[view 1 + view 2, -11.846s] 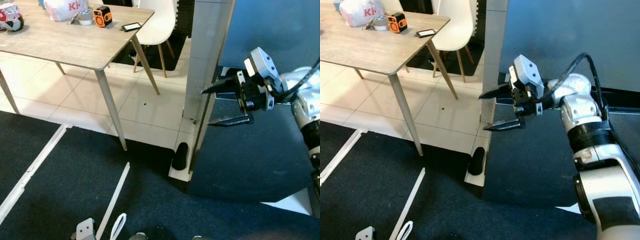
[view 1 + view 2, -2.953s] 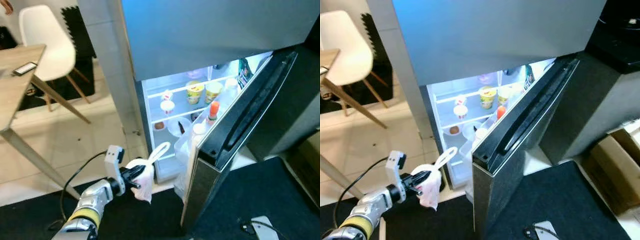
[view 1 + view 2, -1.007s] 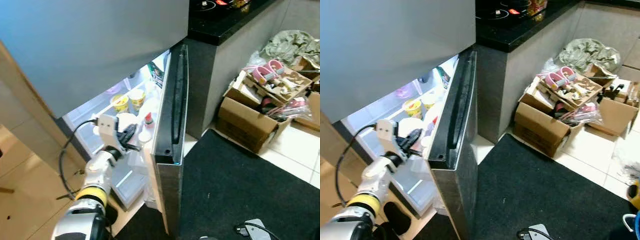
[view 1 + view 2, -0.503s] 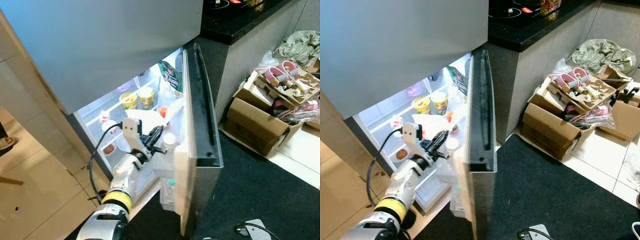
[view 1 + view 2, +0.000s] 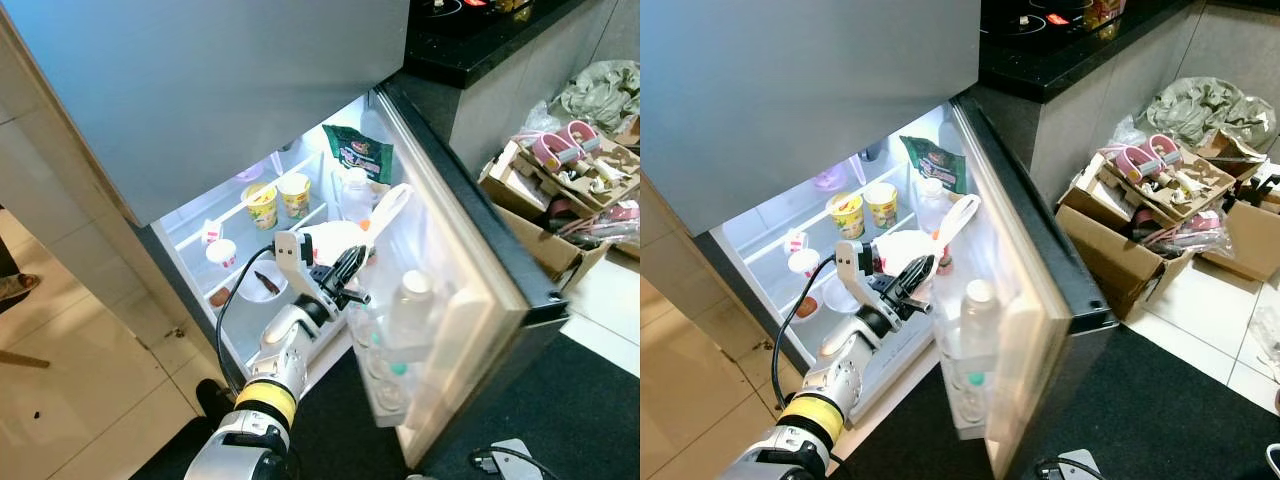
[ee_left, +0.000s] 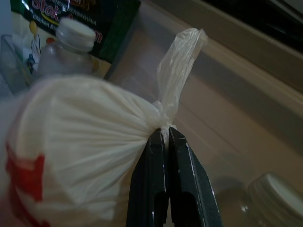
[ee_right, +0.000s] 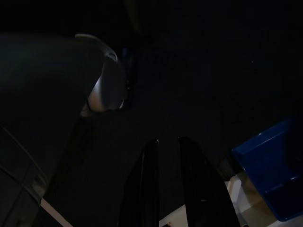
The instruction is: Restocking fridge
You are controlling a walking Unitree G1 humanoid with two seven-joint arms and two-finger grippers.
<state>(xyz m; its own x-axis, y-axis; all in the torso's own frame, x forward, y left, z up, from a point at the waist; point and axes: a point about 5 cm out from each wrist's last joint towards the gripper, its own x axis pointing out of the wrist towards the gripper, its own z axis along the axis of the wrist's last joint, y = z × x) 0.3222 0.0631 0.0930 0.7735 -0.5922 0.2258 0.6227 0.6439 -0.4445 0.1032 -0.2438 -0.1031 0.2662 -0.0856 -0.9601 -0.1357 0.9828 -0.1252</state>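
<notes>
White plastic bag (image 5: 335, 240) is pinched at its knot by your left gripper (image 6: 164, 135), fingers closed, inside the open fridge (image 5: 235, 200), between shelf edges and door (image 5: 470, 270) bottles (image 5: 408, 305)

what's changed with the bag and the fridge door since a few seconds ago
The left gripper, still shut on the knot of the white plastic bag, has only shifted it slightly inside the open lower compartment. The fridge door now stands wider open, its bottles facing the camera. The noodle cups on the shelf stayed put.
</notes>
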